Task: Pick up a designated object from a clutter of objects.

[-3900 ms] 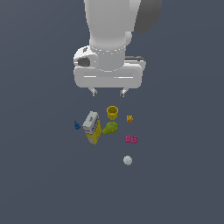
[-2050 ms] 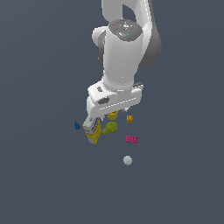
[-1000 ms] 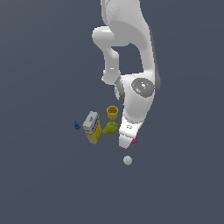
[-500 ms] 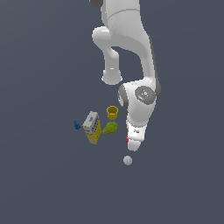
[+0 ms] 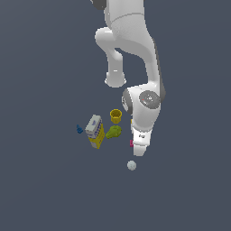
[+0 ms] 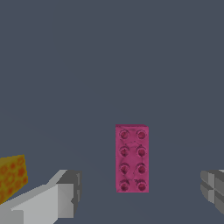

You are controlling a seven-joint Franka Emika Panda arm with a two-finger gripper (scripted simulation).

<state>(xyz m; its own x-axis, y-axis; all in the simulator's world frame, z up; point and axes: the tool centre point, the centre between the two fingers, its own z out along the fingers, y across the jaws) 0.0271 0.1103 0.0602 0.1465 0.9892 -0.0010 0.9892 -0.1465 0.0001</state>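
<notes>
Wrist view: my gripper (image 6: 140,194) hangs over the pink brick (image 6: 132,158), jaws spread wide, one finger (image 6: 65,194) on each flank and nothing between them but the brick and bare floor. The brick lies flat, studs up, its two rows of four studs running along its long axis. That axis runs crosswise to the line joining my fingers, so the jaws stand ready to close across the brick's short width. The brick sits a little off centre in the gap, and it extends ahead of the fingertips rather than fully between them. An orange block (image 6: 12,176) lies well apart, beyond one finger.

Exterior view: my wrist covers nearly all of the brick; only a pink sliver (image 5: 131,143) shows at the exterior view's left of my hand. The yellow cup (image 5: 116,116), green lumpy piece (image 5: 113,132) and grey-and-yellow box (image 5: 94,131) lie farther toward that left; the white ball (image 5: 131,165) lies nearer the camera. I judge that descent with a small advance remains.
</notes>
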